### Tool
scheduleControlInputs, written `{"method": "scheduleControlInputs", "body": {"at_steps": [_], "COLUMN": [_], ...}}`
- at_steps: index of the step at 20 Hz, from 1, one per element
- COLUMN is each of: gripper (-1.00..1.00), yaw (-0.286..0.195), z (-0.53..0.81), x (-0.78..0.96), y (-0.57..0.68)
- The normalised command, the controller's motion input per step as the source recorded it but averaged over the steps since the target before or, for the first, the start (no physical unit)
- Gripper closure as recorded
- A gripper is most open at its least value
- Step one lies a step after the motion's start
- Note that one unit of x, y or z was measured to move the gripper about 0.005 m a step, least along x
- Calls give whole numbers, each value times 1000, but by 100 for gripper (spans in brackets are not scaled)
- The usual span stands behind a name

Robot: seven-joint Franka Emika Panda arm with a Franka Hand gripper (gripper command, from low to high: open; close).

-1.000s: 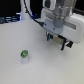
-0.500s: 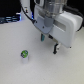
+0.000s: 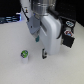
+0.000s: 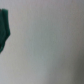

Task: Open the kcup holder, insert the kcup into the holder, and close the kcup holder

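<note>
White bench point(image 3: 12, 42), pictured mid-task: green-topped kcup point(image 3: 24, 54) stood upright and alone, just beside lowered claw point(image 3: 40, 45); claw's opening impossible to judge. Black kcup holder point(image 3: 68, 31) sat beyond arm point(image 3: 47, 22).

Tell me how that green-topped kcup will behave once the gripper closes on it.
The kcup looks small and pale-bodied, so probably light and easily nudged aside. It stands upright alone on the white table; a glancing touch might tip it, and its round body could then roll.
</note>
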Motion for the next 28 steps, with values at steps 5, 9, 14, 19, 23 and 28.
{"method": "scheduleControlInputs", "body": {"at_steps": [5,9,14,19,23,28], "gripper": [-100,-100,-100,-100,-100,-100], "yaw": [-308,-304,-306,-304,-305,-290], "z": [-4,-123,-265,-295,-312,-308], "x": [-61,-186,-242,-226,-171,-36], "y": [-417,-416,-427,-434,-440,-294]}}
